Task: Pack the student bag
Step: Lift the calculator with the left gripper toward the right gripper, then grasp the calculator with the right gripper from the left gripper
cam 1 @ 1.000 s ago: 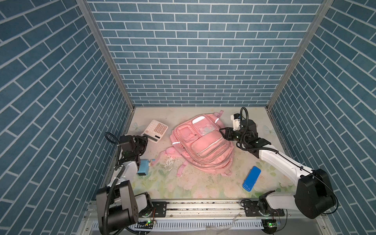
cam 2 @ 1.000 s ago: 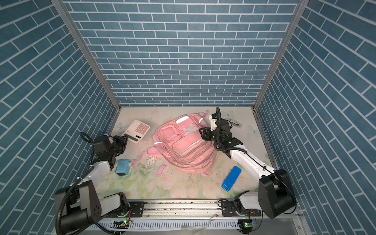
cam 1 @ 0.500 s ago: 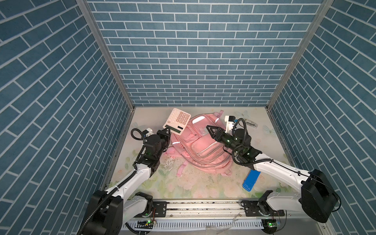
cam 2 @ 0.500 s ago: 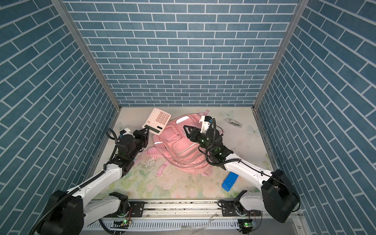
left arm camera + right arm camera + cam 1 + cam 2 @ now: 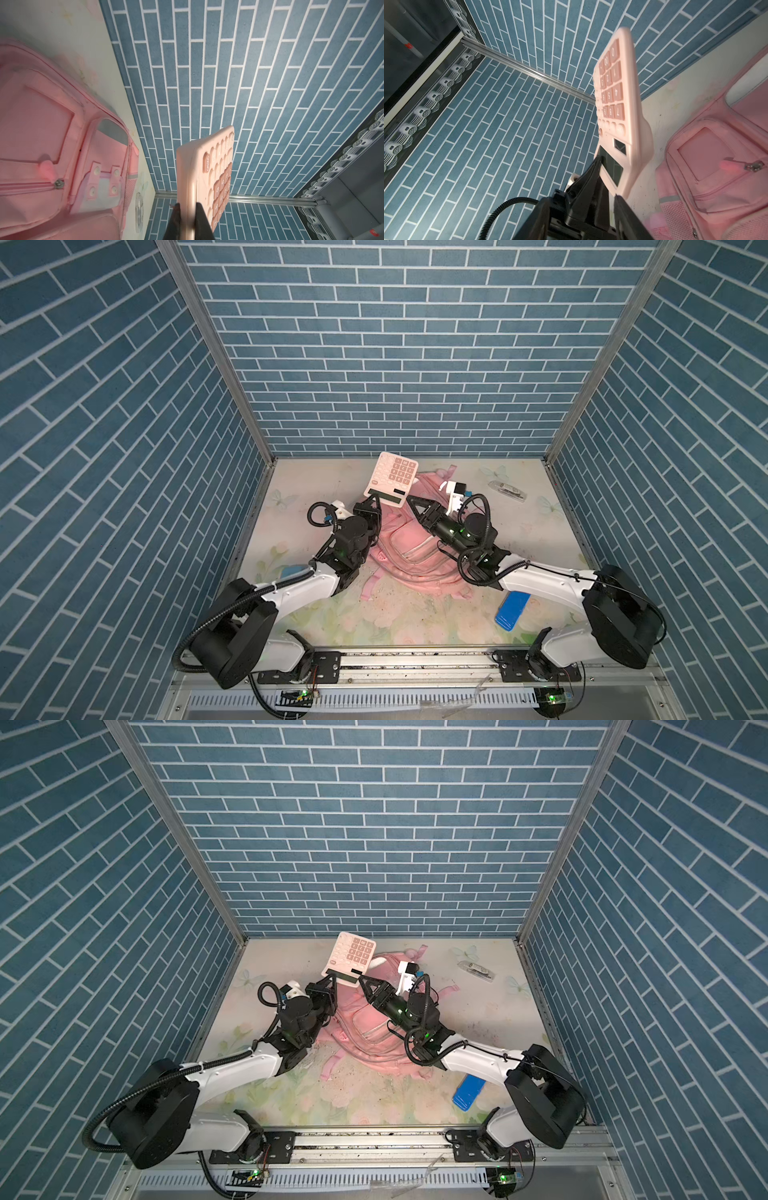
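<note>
The student bag (image 5: 411, 549) (image 5: 368, 1029) is a large pink backpack lying flat mid-table, also visible in both wrist views (image 5: 52, 135) (image 5: 716, 166). A pink calculator (image 5: 391, 481) (image 5: 351, 957) (image 5: 207, 166) (image 5: 616, 99) hangs tilted above the bag's far left part. My left gripper (image 5: 376, 501) (image 5: 332, 981) (image 5: 188, 207) is shut on its display end. My right gripper (image 5: 409, 499) (image 5: 363, 979) (image 5: 579, 197) stands open just right of that end, its fingers (image 5: 625, 212) beside the calculator's lower corner; I cannot tell whether they touch it.
A blue case (image 5: 511, 610) (image 5: 468, 1092) lies front right, beside the right arm. A clear packet (image 5: 507, 490) (image 5: 478, 970) lies at the back right. A small blue object (image 5: 293, 571) peeks from behind the left arm. Brick walls close three sides.
My left arm lifted the calculator off the table at the left and carried it above the bag. My right gripper swung left from the bag's right edge to meet it and opened a little wider.
</note>
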